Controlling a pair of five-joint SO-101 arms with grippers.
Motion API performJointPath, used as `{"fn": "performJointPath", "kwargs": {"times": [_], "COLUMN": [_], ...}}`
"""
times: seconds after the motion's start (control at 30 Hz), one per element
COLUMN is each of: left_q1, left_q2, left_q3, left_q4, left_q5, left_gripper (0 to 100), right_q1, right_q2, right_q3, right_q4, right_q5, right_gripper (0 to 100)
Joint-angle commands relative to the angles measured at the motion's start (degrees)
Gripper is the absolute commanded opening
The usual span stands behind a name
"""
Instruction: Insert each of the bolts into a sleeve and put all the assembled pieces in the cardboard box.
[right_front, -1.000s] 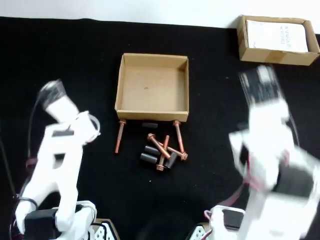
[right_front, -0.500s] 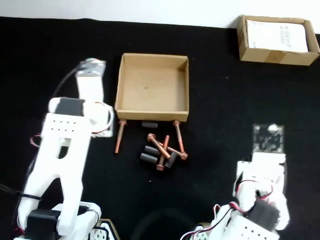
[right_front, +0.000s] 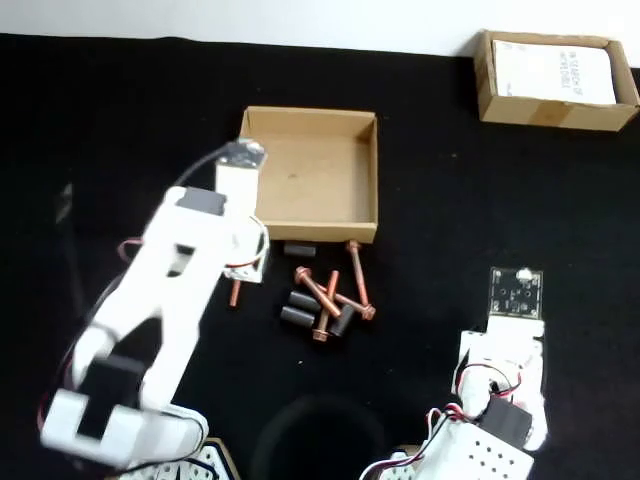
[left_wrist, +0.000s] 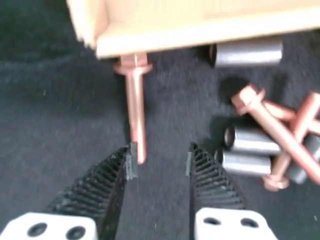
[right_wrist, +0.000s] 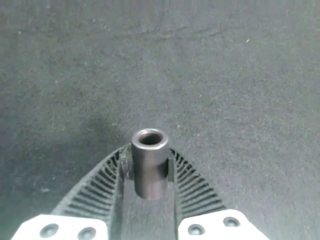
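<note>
Black worktop, and it's early days: the cardboard box is empty and nothing's assembled. My right claw is clamped on a sleeve that stands on end, bore toward the wrist camera. My left claw is open at the shank tip of a lone bolt. Its head is at the box wall and its shank points away. The other bolts and sleeves are piled nearby.

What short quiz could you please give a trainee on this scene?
1. True or false: the box holds an assembled piece.
2. What does the right gripper hold? A) a bolt B) a sleeve C) nothing
3. Fill in: the left gripper, at the end of a bolt, is ___.
Key: 1 false; 2 B; 3 open.
</note>
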Motion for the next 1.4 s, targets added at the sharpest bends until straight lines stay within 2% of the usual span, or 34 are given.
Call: {"fn": "performJointPath", "kwargs": {"times": [0.0,0.23,0.4,0.57,0.63,0.73,0.87,1.03,1.23,1.37], "left_q1": [-0.22,-2.86,-2.59,-2.86,-2.86,-2.86,-2.86,-0.66,5.85,9.98], "left_q2": [3.65,13.93,21.85,23.52,23.60,23.52,22.90,16.40,2.42,-9.71], "left_q3": [-5.41,-13.23,-13.76,-16.57,-17.10,-18.59,-20.70,-26.95,-32.57,-32.57], "left_q4": [-1.58,-1.32,-1.58,-1.49,-1.76,-2.90,-2.37,8.62,20.22,22.59], "left_q5": [-0.53,-0.70,-6.15,-6.24,-6.24,-6.33,-6.24,-6.15,-5.98,-5.89], "left_gripper": [17,17,17,17,13,0,1,1,1,1], "right_q1": [-0.13,-1.27,-1.19,-1.19,-1.19,-0.92,-1.19,-0.75,-1.36,-5.49], "right_q2": [-1.71,-4.18,-4.44,-4.44,-4.44,-4.44,-4.44,-4.44,-3.82,-3.56], "right_q3": [0.84,3.21,3.30,4.53,5.14,4.97,4.88,1.63,-18.59,-32.48], "right_q4": [-1.10,-1.01,-1.01,-1.27,-1.27,-1.19,-1.19,-0.92,2.33,2.86], "right_q5": [-0.44,-0.44,-0.44,-0.44,-0.44,-0.44,-0.44,-0.53,-0.88,-9.49], "right_gripper": [0.8,0.8,0.8,0.8,0.8,0.8,0.8,0.8,0.8,0.8]}}
